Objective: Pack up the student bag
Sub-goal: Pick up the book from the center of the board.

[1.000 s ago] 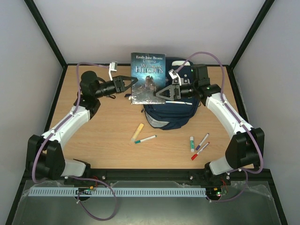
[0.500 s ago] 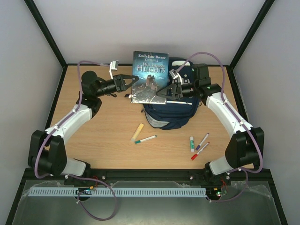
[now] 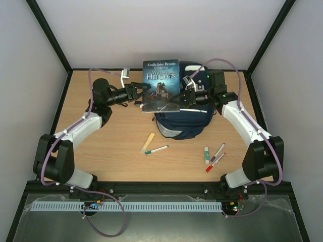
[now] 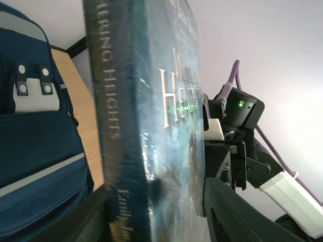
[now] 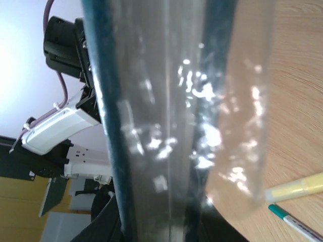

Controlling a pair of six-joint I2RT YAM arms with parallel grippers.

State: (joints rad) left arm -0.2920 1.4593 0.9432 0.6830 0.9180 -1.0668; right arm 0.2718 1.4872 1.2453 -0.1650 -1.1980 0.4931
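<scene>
Navy fabric first: locate the student bag (image 3: 184,123) lying flat at rear centre of the table (image 3: 101,136), grey-white patch uppermost, contents hidden. Note the paperback book (image 3: 160,85) held upright in the air over the bag's left part. See right gripper (image 3: 174,103) directly above the bag, clamped narrow on the book's lower right corner. See left gripper (image 3: 137,93) just left of the bag, straddling the spine; cannot tell whether pressing or loose. Find a yellow highlighter (image 3: 148,141), a green-capped pen (image 3: 156,149) and three markers (image 3: 213,156) on light wood nearer the bases. Observe plain white walls (image 3: 161,30) around.
</scene>
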